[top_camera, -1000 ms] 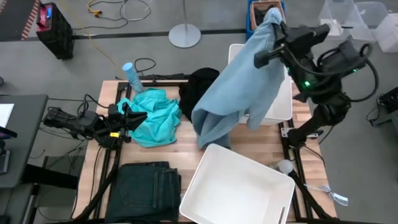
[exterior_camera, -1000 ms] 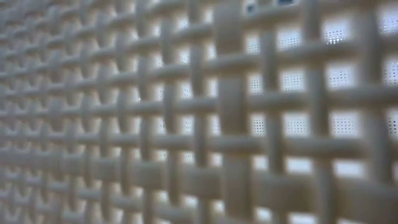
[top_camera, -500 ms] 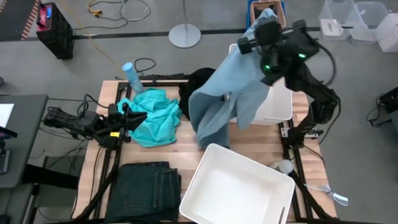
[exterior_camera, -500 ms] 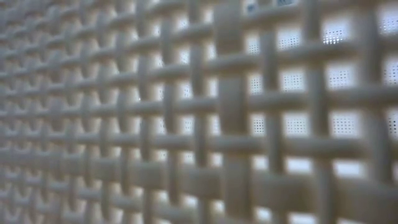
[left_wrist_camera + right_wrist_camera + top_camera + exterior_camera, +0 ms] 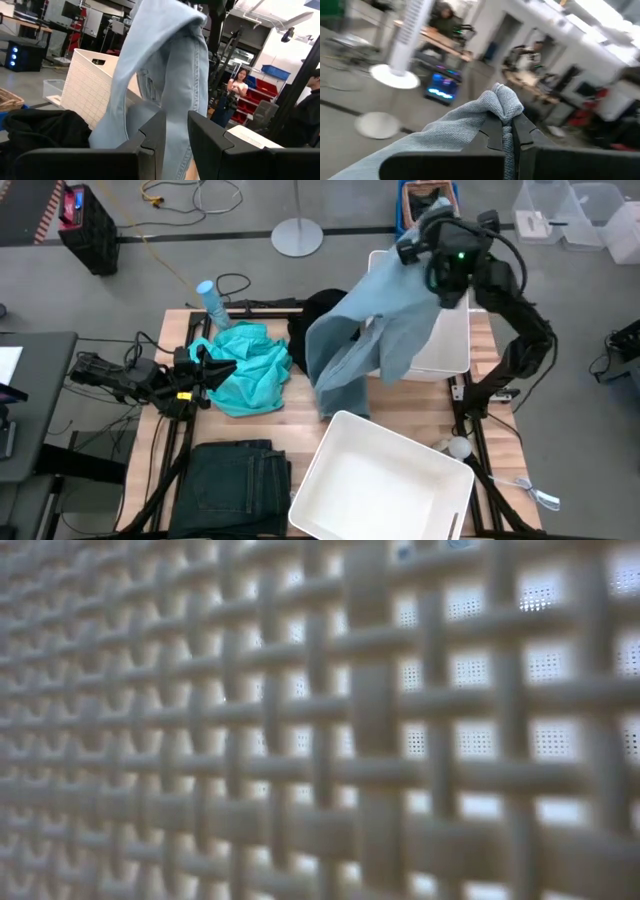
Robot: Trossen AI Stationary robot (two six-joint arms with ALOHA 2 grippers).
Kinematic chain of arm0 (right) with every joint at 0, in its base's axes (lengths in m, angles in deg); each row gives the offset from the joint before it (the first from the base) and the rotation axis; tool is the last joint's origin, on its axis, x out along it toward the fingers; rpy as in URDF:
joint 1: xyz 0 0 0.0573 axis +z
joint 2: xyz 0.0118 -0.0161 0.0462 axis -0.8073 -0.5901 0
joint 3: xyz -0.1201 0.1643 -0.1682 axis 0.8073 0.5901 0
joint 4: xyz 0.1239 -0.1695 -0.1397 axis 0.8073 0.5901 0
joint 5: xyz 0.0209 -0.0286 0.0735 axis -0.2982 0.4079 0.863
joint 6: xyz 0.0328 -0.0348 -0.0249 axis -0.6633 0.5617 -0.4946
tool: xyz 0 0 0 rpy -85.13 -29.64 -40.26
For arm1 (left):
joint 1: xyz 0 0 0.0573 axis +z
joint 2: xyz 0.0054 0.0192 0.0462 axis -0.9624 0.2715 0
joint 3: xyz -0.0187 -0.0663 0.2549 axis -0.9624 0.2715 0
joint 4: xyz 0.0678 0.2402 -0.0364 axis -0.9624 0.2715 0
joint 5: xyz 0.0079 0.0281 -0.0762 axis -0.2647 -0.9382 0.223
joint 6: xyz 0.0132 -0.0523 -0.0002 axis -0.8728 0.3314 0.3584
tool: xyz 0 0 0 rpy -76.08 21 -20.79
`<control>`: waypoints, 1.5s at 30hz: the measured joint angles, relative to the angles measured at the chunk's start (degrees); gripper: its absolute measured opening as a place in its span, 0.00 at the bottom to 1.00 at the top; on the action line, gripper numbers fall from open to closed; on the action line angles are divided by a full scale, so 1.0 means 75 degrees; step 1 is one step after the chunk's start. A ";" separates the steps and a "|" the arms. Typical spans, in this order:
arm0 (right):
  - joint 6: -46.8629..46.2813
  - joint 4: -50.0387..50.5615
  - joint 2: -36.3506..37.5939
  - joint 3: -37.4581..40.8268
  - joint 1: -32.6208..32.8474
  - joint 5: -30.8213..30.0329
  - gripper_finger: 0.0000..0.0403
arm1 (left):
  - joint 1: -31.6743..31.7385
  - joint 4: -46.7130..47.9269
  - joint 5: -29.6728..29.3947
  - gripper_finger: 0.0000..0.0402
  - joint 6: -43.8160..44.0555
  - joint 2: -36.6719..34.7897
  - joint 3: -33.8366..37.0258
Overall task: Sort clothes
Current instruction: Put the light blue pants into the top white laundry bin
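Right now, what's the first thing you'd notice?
The pale blue denim piece hangs in the air over the table's far side, pinched at the top by the right gripper. Beside it lies a bright turquoise top, near the resting left gripper.

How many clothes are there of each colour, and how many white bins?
Turquoise top: 1
Pale blue denim piece, hanging from the right gripper: 1
Black top: 1
Dark jeans: 1
White bins: 2
Total: 4 clothes, 2 bins

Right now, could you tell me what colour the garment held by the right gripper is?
Pale blue denim piece; high view shows it best.
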 joint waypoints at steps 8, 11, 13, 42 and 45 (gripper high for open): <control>-0.4121 0.4503 0.0547 -0.0001 -0.0845 0.2476 0.00 | -0.0001 0.0004 0.0000 0.19 -0.0001 0.0000 0.0000; -0.4346 0.5292 0.0550 -0.0001 -0.1159 0.3135 0.00 | 0.0001 0.0009 0.0000 0.19 -0.0001 0.0000 0.0000; -0.4567 0.5765 0.0494 0.0002 -0.1442 0.3626 0.00 | -0.0001 0.0017 -0.0003 0.19 -0.0001 0.0000 0.0000; -0.5233 0.3774 0.0412 0.4556 -0.4434 0.7254 0.18 | 0.0001 0.0030 -0.0006 0.19 0.0281 0.0000 0.0000; -0.5207 0.3449 0.0457 0.4517 -0.4339 0.7266 0.29 | 0.0001 0.0036 -0.0006 0.19 0.0326 0.0000 0.0000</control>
